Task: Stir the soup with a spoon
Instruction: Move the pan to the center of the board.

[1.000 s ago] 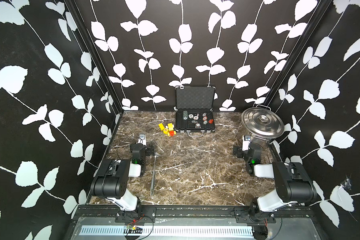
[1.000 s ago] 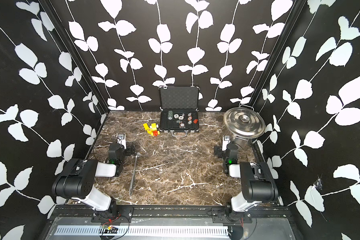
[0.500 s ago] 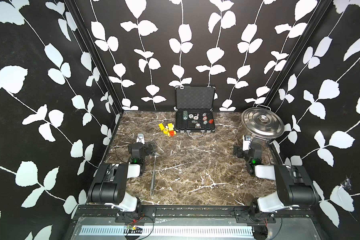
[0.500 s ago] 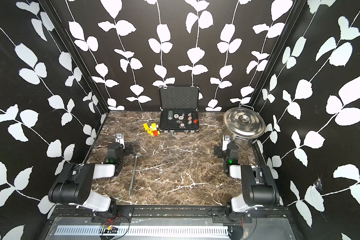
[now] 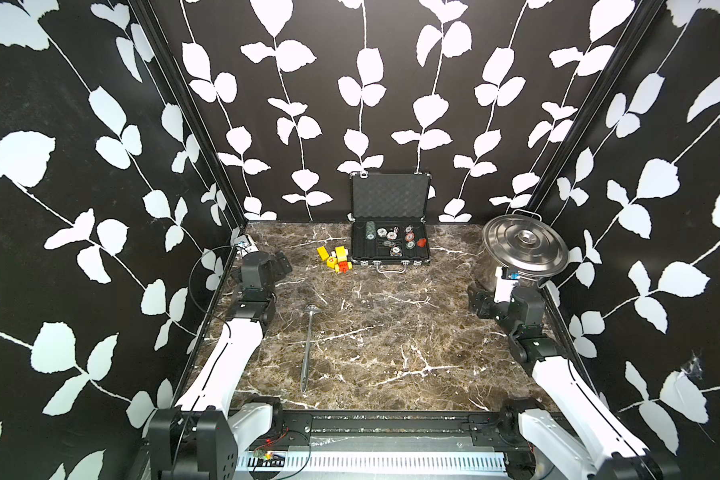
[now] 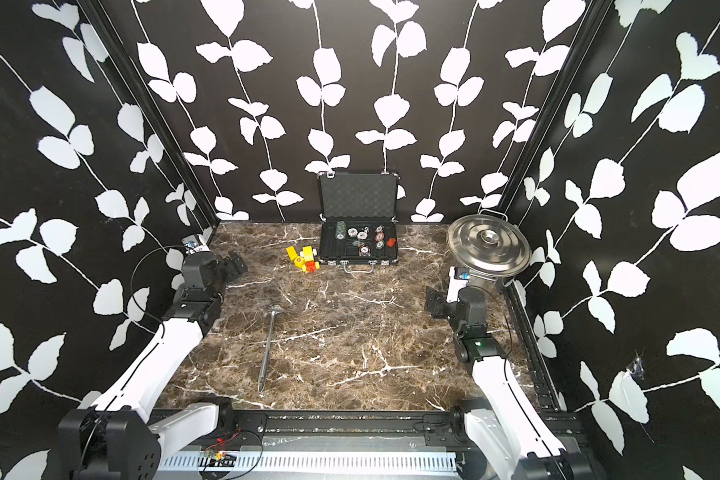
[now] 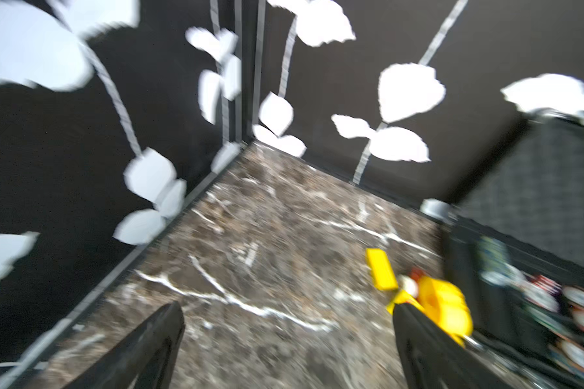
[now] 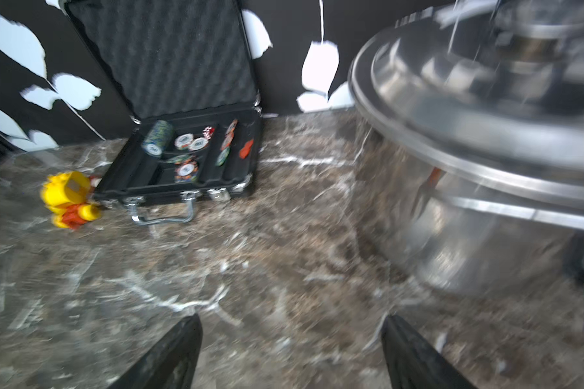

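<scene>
The spoon, a long steel ladle, lies flat on the marble table left of centre, its bowl toward the back. The steel pot stands at the back right with its lid on top, so the soup is hidden. My left gripper hovers open near the left wall, behind the spoon and apart from it. In front of the pot my right gripper is open with nothing between its fingers.
An open black case holding poker chips sits at the back centre. Yellow and red toy blocks lie just left of it. Patterned walls close in the table on three sides.
Both arms have unfolded from their tucked pose. The left gripper has moved back toward the left wall. The spoon, pot and lid have not moved.
</scene>
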{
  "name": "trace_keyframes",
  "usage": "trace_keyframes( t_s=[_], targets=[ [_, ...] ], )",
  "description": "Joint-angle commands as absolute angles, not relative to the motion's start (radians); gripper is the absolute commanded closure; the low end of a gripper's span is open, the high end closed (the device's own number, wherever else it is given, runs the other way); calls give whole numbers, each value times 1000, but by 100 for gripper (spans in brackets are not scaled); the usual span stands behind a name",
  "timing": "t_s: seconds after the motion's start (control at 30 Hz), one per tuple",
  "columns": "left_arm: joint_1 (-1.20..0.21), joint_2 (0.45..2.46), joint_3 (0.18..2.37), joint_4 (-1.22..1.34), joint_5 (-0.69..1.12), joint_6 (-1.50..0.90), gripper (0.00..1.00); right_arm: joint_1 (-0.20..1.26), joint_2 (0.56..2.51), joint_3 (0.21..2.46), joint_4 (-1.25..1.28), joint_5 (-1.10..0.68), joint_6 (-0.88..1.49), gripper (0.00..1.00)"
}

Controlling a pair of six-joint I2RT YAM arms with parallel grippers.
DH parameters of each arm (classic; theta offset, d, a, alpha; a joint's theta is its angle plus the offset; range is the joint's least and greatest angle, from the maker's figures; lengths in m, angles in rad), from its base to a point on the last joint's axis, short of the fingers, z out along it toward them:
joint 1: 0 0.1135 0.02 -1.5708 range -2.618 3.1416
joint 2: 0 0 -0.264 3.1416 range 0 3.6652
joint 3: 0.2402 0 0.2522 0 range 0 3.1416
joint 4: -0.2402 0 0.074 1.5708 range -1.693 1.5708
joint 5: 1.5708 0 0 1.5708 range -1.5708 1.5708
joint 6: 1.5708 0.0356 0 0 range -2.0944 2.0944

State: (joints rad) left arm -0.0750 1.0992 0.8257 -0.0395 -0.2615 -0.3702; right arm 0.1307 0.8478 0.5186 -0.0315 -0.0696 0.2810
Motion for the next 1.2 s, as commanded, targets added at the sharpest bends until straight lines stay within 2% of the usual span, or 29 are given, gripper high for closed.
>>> trace_keyframes(
  t_s=[0.0,0.07,0.17,0.27,0.4,0.57,0.7,1.17],
  targets=[
    [-70,1111,889,-285,96,-429,1,156,836,669,-311,-93,379,22],
    [-80,1140,919,-341,247,-415,1,160,882,795,-446,-97,337,24],
    [-138,1172,933,-393,341,-387,1,161,994,1002,-630,-80,254,26],
    [-256,1194,951,-439,312,-316,1,159,1122,1194,-777,12,159,26],
    [-302,1224,979,-465,309,-299,1,124,1263,1400,-869,85,61,25],
    [-308,1222,992,-450,306,-316,1,-20,1411,1519,-914,-45,20,26],
    [-315,1221,994,-452,283,-331,1,-80,1516,1585,-977,-122,-20,26],
    [-321,1241,991,-468,199,-318,1,-129,1741,1735,-1173,-168,-154,28]
  ],
)
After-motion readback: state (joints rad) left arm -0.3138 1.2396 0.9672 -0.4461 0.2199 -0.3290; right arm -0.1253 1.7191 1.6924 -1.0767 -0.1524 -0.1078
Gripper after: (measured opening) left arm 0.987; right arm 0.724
